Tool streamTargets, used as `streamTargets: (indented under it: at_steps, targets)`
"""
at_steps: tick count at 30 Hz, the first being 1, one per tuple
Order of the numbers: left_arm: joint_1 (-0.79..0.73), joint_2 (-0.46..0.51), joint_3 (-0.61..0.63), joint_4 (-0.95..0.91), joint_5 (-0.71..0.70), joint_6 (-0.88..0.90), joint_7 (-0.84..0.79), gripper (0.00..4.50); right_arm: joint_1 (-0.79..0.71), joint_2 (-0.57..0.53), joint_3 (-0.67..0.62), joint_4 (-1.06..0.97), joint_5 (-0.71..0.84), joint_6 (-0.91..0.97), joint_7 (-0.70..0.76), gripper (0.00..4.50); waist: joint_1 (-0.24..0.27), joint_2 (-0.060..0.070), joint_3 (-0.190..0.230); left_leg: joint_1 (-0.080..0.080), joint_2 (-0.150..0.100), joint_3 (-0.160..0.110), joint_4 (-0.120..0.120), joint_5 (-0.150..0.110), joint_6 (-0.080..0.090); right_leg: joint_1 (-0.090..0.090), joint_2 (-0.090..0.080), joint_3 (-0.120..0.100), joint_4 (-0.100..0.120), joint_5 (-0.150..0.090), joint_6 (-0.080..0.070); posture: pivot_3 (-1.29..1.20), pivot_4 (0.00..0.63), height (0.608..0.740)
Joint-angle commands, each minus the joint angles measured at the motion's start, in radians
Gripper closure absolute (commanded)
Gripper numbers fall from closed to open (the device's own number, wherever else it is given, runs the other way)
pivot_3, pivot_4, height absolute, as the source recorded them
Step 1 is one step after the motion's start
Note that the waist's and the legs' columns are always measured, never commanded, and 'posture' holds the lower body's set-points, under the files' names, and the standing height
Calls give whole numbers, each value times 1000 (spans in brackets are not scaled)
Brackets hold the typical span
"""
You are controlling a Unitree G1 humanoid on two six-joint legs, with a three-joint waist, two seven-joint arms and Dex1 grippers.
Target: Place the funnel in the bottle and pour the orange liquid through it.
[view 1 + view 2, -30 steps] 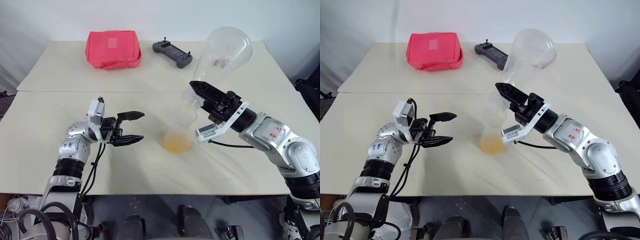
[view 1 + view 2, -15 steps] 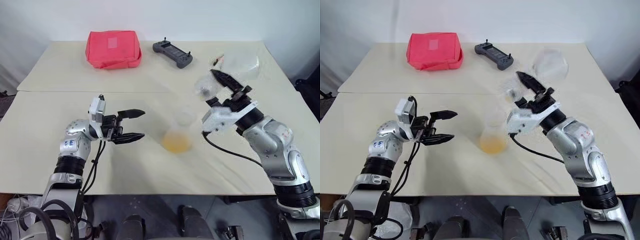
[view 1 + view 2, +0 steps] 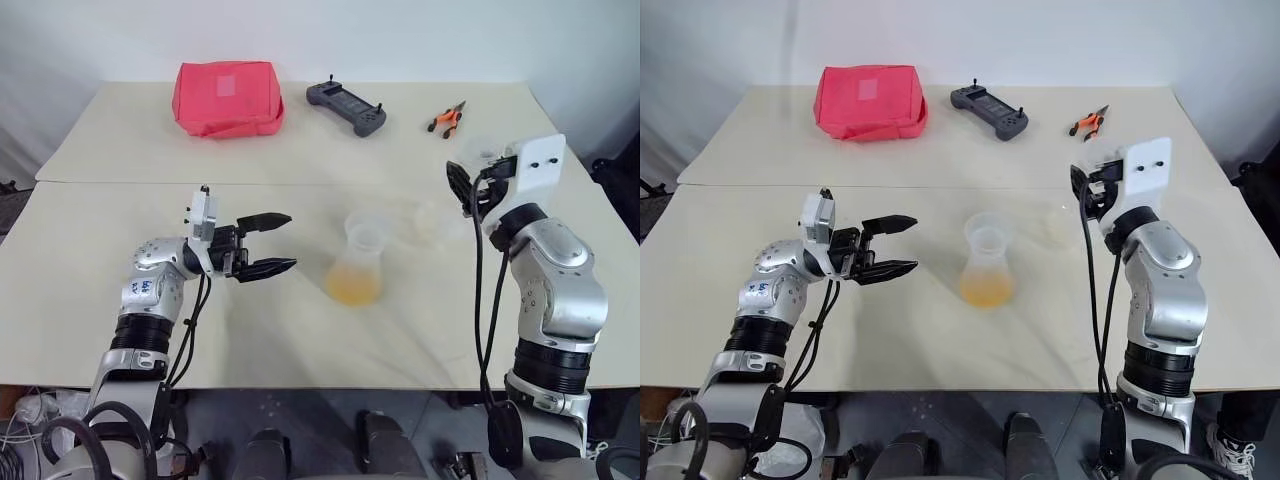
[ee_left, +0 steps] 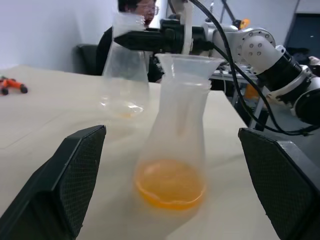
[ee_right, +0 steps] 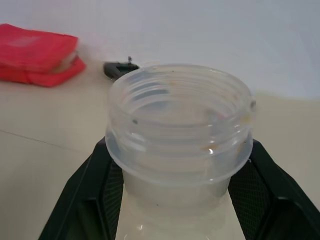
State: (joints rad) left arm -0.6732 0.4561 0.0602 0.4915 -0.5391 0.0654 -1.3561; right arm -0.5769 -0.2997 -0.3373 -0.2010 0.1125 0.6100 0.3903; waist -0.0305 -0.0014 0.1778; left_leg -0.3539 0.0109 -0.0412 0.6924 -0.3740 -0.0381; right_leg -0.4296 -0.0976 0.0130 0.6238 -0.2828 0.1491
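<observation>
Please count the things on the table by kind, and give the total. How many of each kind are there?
Clear flasks: 2, the bottle holding the orange liquid, and the ribbed-neck flask in the right end effector
Funnels: 1, the funnel in the bottle's neck
Red pouches: 1
Black controllers: 1
Orange-handled pliers: 1
Total: 6
</observation>
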Motion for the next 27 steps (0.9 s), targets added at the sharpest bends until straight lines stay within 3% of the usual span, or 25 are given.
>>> streamTargets:
  at_steps: [1,3,9,27]
  targets:
    - [-4,-5,7,-13,68,-41,88,0,6,-16,-19,15,44,-32,-19,2038,0,0,0,0,0,0,0,0,0,0,0,0,0,0,0,0,150,740]
    - [-9,-9,12,-13,71,-32,101,0,13,-24,-14,29,53,-39,-25,2038,0,0,0,0,0,0,0,0,0,0,0,0,0,0,0,0,150,740]
    - [-21,1,15,-45,111,18,218,0,26,-46,-6,28,80,-62,-33,57,0,0,0,0,0,0,0,0,0,0,0,0,0,0,0,0,150,740]
    - [-8,-4,14,-78,87,49,104,0,-7,-166,-25,53,174,-194,22,57,1,0,0,0,0,1,0,0,0,0,0,0,0,0,0,0,150,740]
